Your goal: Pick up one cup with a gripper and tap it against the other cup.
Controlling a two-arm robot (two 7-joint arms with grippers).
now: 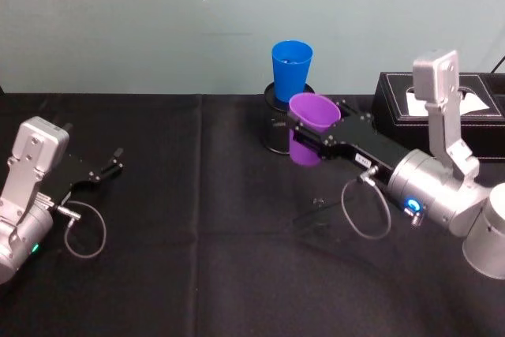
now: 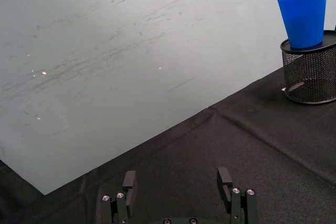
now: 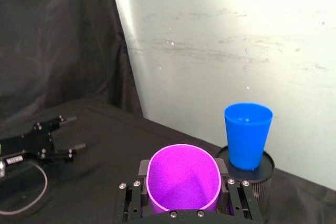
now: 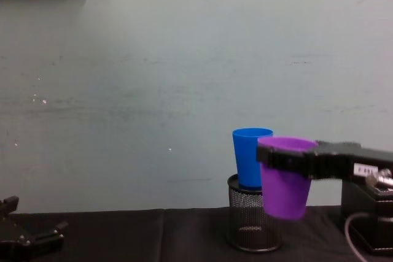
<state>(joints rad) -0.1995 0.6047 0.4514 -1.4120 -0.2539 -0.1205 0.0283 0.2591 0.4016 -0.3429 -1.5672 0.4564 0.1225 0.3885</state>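
The purple cup [image 1: 304, 152] hangs above the black table, upright and slightly tilted, with my right gripper [image 1: 317, 130] shut on it just under its rim. The right wrist view looks into the purple cup [image 3: 183, 178] between the fingers [image 3: 143, 170]. The blue cup [image 1: 292, 69] stands upright on top of a black mesh pen holder [image 1: 278, 133] at the back. In the chest view the purple cup [image 4: 284, 183] sits just right of and lower than the blue cup [image 4: 249, 154]; I cannot tell whether they touch. My left gripper [image 1: 110, 168] rests open at the far left, its fingers [image 2: 129, 181] holding nothing.
A black box [image 1: 394, 108] with white tissue stands at the back right, behind my right arm. A small dark object [image 1: 318, 201] lies on the black cloth near the middle. Cable loops [image 1: 85, 230] hang from both wrists. A pale wall closes the back.
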